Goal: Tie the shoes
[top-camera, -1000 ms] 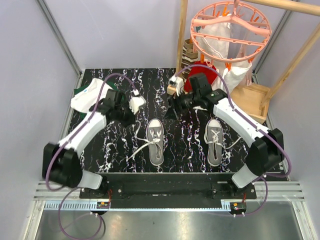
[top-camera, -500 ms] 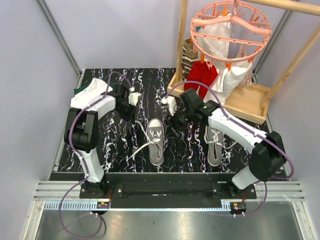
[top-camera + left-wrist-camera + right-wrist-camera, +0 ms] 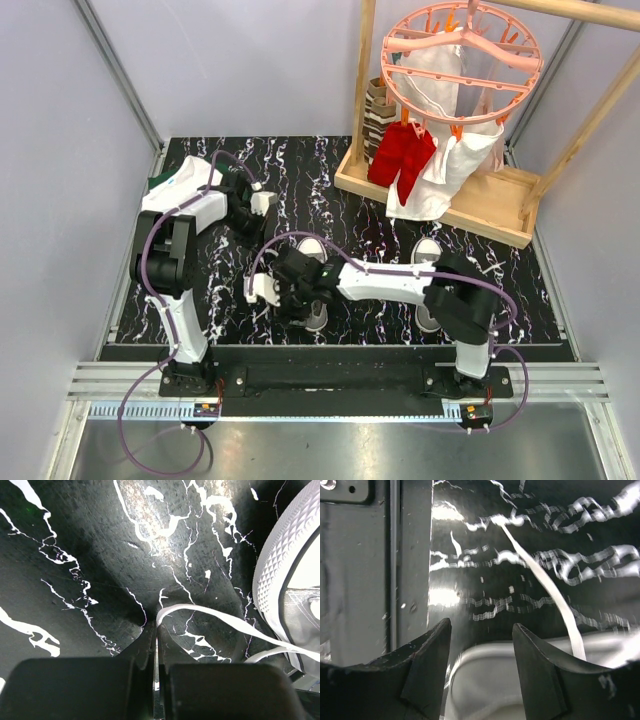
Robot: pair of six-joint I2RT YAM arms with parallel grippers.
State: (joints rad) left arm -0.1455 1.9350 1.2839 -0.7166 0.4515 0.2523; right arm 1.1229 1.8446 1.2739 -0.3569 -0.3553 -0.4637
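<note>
Looking down, we see a black marbled table between grey walls, with a wooden rack at the back right. Bare tabletop lies behind the shoes. Our right gripper hangs low over the left sneaker, jaws spread and empty. The left sneaker and right sneaker, grey and white-toed, sit mid-table. The left gripper pinches a white lace.
</note>
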